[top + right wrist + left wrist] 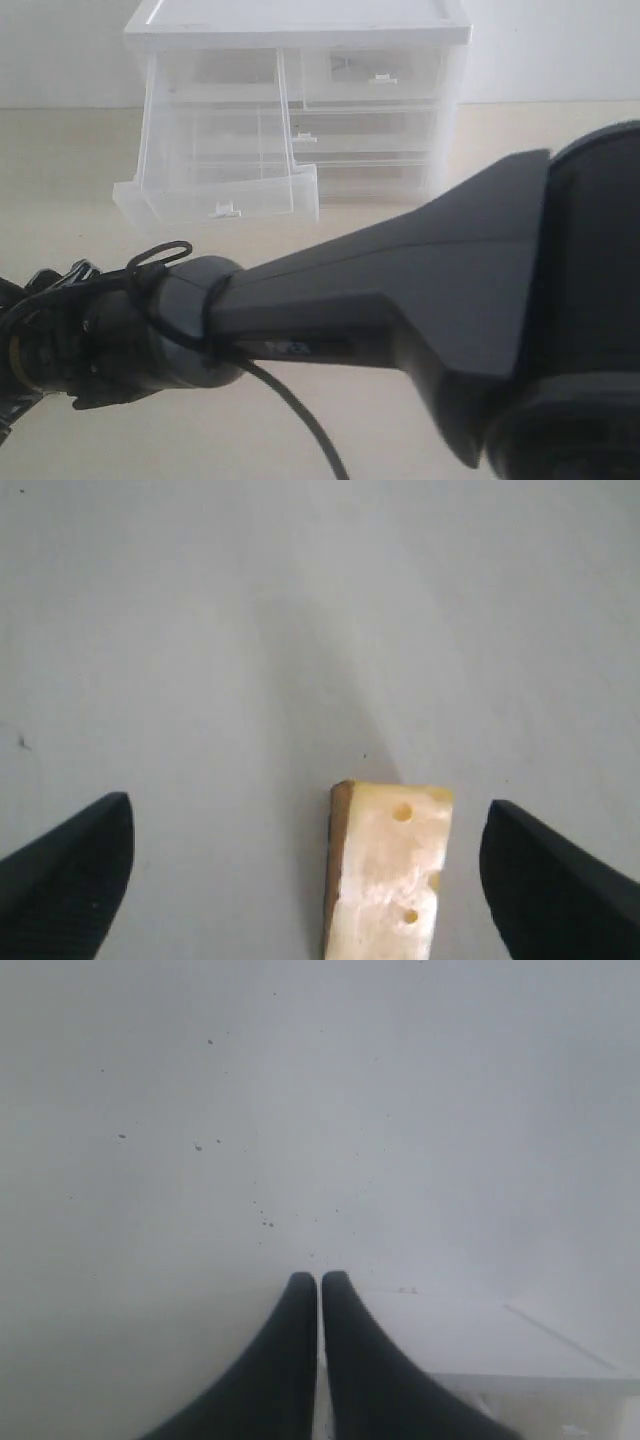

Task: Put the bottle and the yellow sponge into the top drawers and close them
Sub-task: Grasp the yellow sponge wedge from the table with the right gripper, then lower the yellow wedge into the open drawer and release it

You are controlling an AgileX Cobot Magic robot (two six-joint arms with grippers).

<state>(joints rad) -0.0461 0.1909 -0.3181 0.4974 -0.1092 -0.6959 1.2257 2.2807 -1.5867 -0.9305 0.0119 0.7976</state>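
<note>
The yellow sponge [390, 870], a pale yellow block with small holes, lies on the white table between the fingers of my right gripper [308, 805], which is open wide and touches nothing. My left gripper [319, 1278] is shut and empty, above the white surface near a corner of the white cabinet [500, 1345]. In the exterior view the left top drawer [230, 185] is pulled far out and sags forward. The right top drawer [375, 75] is pushed in. The bottle is not in view. Neither gripper's fingers show in the exterior view.
A thick dark arm [420, 290] crosses the foreground of the exterior view from right to lower left, with a cable [290, 400] hanging under it. It hides much of the table. The cabinet [300, 25] stands at the back against a white wall.
</note>
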